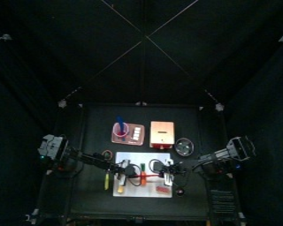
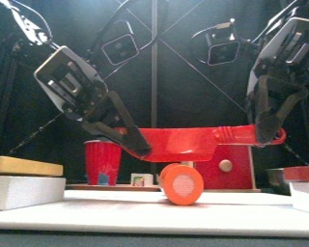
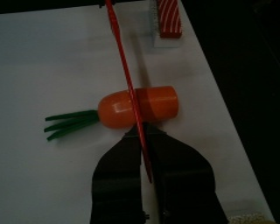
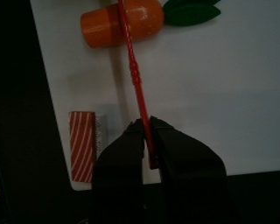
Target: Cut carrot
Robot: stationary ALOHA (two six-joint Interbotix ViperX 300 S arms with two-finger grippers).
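Black curtains pen a small black table. The left gripper [image 3: 143, 140] is clamped on one end of a red knife [image 3: 122, 61]. The right gripper [image 4: 146, 127] is clamped on the other end, evidently so that the blade stays level and bears down evenly. Beneath it, crosswise to the blade, lies the carrot [image 3: 154, 103] on a white board [image 3: 60, 61]. Contact cannot be confirmed; judged, the cut is not yet made. A striped block [image 4: 84, 144] sits at the board's edge. A red cup [image 2: 103, 161] stands behind; contents not discernible.
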